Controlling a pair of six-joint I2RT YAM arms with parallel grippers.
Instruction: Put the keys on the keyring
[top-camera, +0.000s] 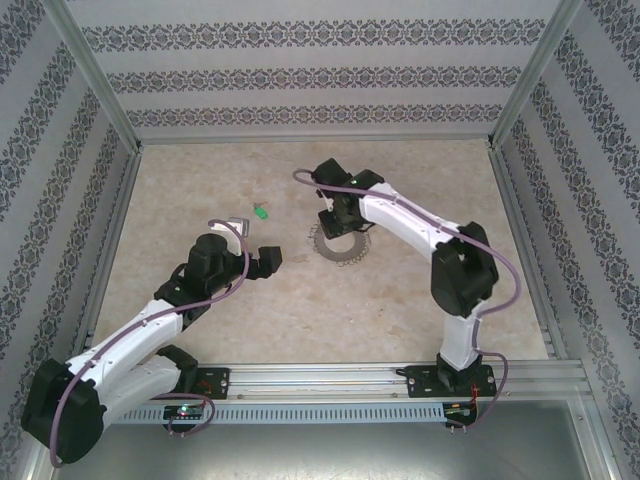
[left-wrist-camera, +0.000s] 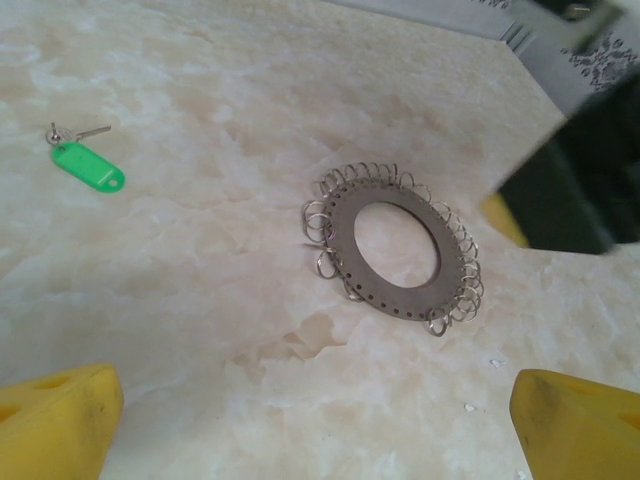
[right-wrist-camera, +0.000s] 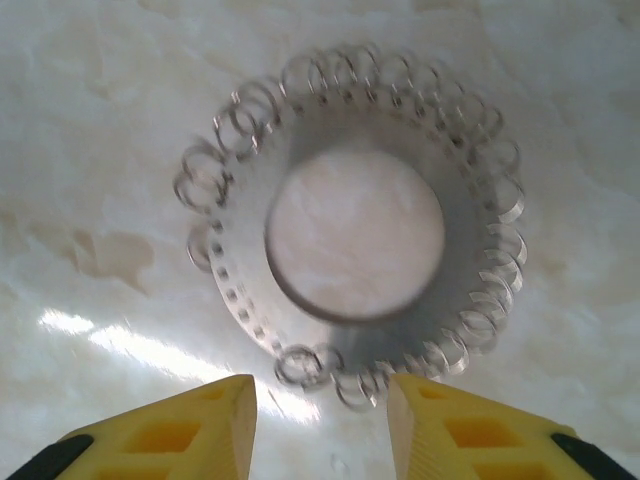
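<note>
On the marbled table (top-camera: 300, 310), near its middle, the keyring (left-wrist-camera: 345, 215) lies flat, with small wire loops all round its rim. Just above it hangs the right gripper (right-wrist-camera: 320, 385), its fingers partly apart with nothing between them. To the left hovers the left gripper (left-wrist-camera: 315, 378), fingers spread wide and empty. Farther back, well apart from the ring, lies the green-headed key (left-wrist-camera: 88, 167).
</note>
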